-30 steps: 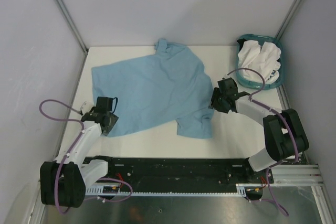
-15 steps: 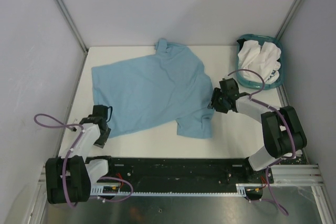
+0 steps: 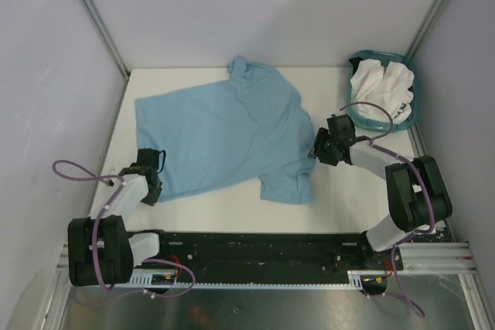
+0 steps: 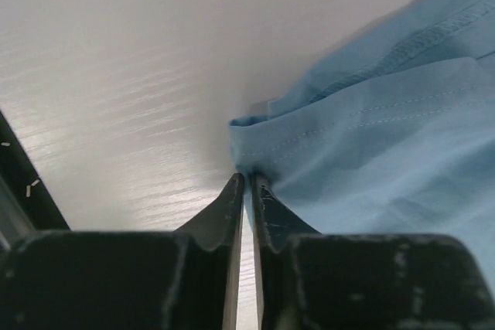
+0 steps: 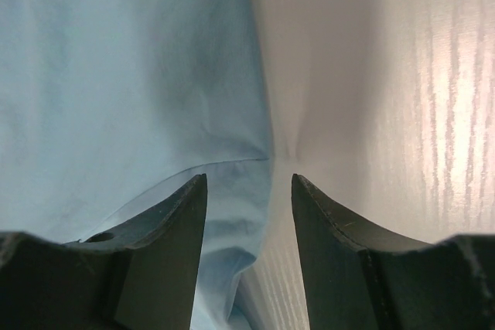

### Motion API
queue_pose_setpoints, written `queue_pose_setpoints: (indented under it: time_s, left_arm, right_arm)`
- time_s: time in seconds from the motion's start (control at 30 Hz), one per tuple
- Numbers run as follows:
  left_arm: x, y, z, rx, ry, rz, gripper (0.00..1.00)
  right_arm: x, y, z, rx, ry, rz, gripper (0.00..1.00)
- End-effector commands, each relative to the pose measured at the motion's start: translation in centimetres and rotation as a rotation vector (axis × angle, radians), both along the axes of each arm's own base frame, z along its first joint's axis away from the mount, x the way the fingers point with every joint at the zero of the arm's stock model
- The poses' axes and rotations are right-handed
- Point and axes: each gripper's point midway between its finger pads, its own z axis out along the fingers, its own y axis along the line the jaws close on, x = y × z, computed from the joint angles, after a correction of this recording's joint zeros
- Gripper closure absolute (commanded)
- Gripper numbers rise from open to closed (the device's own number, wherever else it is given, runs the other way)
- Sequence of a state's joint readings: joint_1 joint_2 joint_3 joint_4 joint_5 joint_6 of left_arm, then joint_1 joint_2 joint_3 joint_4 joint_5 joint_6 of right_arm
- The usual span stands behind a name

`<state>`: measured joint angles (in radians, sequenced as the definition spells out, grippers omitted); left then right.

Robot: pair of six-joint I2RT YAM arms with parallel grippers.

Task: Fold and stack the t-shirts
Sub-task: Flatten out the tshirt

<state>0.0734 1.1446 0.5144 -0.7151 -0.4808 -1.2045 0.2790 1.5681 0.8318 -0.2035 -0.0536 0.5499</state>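
Note:
A light blue t-shirt lies spread on the white table, print not showing. My left gripper is at its near left hem corner. In the left wrist view the jaws are pressed together on that corner of the shirt. My right gripper sits at the shirt's right edge by the sleeve. In the right wrist view it is open, low over the table, straddling the shirt's edge. White t-shirts lie bunched in the basket.
The teal basket stands at the back right corner. Grey walls close in the table on three sides. The black rail with the arm bases runs along the near edge. Bare white table lies in front of the shirt.
My left arm has drawn back towards its base and its gripper has shifted slightly left and nearer at the shirt's corner. My right gripper has hardly moved.

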Motion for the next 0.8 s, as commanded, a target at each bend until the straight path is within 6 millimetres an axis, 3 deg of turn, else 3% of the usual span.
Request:
queue_pose_setpoints:
  time_s: [0.0, 0.27, 0.57, 0.77]
  left_arm:
    - [2.0, 1.3, 1.3, 0.057, -0.056, 0.018, 0.95]
    - [4.6, 3.4, 4.5, 0.134, -0.099, 0.013, 1.00]
    - [5.3, 3.8, 5.5, 0.151, -0.107, -0.004, 1.00]
    - [5.9, 3.9, 6.5, 0.159, -0.125, -0.034, 1.00]
  right_arm:
    - [0.8, -0.9, -0.5, -0.001, -0.010, -0.028, 0.48]
    - [1.3, -0.6, -1.5, 0.005, 0.000, -0.039, 0.50]
    - [0.9, 1.6, -2.9, -0.005, 0.022, -0.010, 0.53]
    - [-0.4, 1.2, -3.6, -0.085, 0.061, -0.027, 0.56]
